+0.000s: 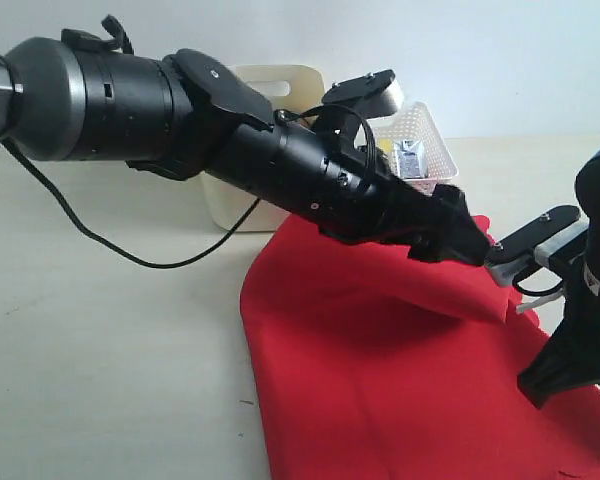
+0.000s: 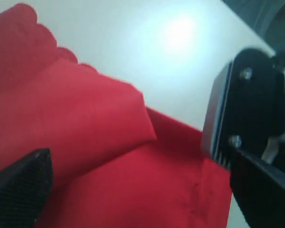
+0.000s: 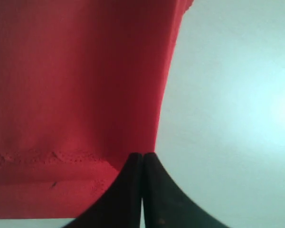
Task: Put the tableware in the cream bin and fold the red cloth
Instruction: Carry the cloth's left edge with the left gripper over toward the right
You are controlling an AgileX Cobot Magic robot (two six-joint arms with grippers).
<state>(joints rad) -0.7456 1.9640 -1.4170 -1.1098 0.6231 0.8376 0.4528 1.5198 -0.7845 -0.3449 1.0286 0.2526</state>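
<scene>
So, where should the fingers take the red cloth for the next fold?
Probably the red cloth at the corner of its folded flap, approached from the bare table side: that corner lies on top with free edges, so it can be pinched without the lower layer.

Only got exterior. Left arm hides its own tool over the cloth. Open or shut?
Observer: Open. The left wrist view shows the left tool with jaws wide apart above the cloth, not gripping it.
Operator: Is there a fold under it?
Observer: Yes, a flap lies over a lower layer, with the scalloped edge along one side.
Operator: Right tool?
Observer: Shut. The right wrist view puts the right tool at the cloth's side edge, near the hem. I can't tell if it pinches fabric.
</scene>
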